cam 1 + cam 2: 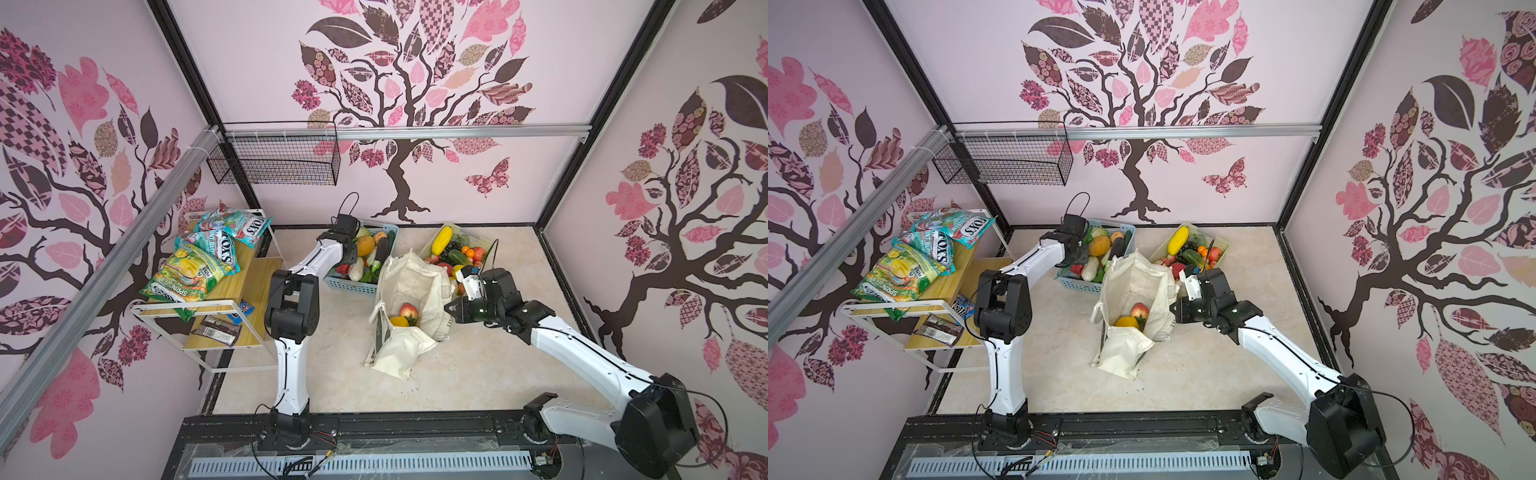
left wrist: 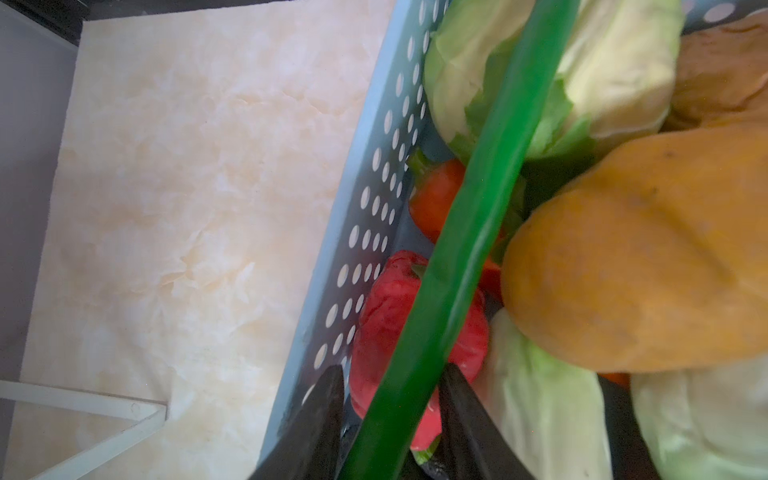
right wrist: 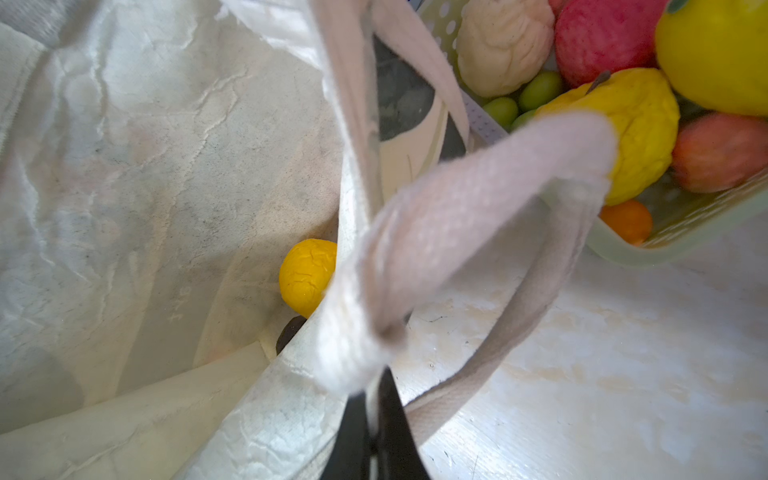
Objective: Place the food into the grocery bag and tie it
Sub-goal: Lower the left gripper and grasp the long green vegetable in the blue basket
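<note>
**Left jaws astride a green stalk, right jaws pinching the bag**

At the far left a shelf (image 1: 245,286) carries snack packets (image 1: 195,266). Right of it, the left jaws reach down into the blue basket (image 1: 349,286) at the far side of the surface (image 1: 478,374). In the left wrist view they stand apart on either side of a long green stalk (image 2: 478,208). Whether they press it cannot be told. Under the stalk lies a red pepper (image 2: 386,316) against the basket wall, with an orange fruit (image 2: 644,270) and a cabbage (image 2: 602,62) beside it.

The bag (image 1: 415,282) sits in the middle of the surface, just near of the two baskets, with its mouth open. A yellow fruit (image 1: 399,321) and a red one (image 1: 408,311) lie inside it, touching.

At the bag's right edge the right jaws are closed on the cloth of its rim, where a strap (image 3: 478,199) loops away.

Far right, the pale green basket (image 3: 673,241) holds the rest of the food, with a corn cob (image 1: 441,240) on top.
</note>
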Tool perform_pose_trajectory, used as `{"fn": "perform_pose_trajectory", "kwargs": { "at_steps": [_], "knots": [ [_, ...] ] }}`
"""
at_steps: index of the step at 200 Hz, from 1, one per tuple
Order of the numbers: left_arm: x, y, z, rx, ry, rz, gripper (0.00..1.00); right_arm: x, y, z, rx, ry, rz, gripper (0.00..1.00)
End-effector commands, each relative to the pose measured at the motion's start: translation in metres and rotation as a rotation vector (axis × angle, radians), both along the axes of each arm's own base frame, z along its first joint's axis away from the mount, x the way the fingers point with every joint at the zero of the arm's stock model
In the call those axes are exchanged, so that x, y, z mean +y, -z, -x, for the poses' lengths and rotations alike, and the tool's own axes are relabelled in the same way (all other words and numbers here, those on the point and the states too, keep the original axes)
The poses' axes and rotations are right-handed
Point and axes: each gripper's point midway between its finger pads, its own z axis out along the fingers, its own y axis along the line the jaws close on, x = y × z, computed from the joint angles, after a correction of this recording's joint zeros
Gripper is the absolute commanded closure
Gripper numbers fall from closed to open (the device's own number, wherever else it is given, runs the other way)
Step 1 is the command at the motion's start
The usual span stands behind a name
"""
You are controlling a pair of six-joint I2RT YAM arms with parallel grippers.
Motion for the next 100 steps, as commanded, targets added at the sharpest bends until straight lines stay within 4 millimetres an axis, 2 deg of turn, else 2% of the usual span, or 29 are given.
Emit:
{"fn": "perform_pose_trajectory", "kwargs": {
  "at_steps": [1,29,74,88,100],
  "knots": [
    [-0.003,-0.008,-0.014,-0.039,0.014,-0.005,0.62,-0.002,-0.014,-0.003,-0.016,0.011,0.005,0.95],
    [-0.009,-0.008,-0.013,-0.059,0.025,0.013,0.69,0.000,-0.014,-0.005,-0.013,0.012,-0.002,0.95],
    [-0.014,-0.022,-0.012,-0.093,0.034,0.041,0.78,0.002,-0.013,-0.005,-0.005,0.011,-0.013,0.95],
    [-0.015,-0.024,-0.011,-0.092,0.036,0.049,0.84,0.002,-0.013,-0.004,-0.004,0.010,-0.016,0.95],
    [-0.017,-0.029,-0.011,-0.103,0.037,0.065,0.85,0.002,-0.013,-0.004,-0.004,0.010,-0.016,0.95]
  ]
}}
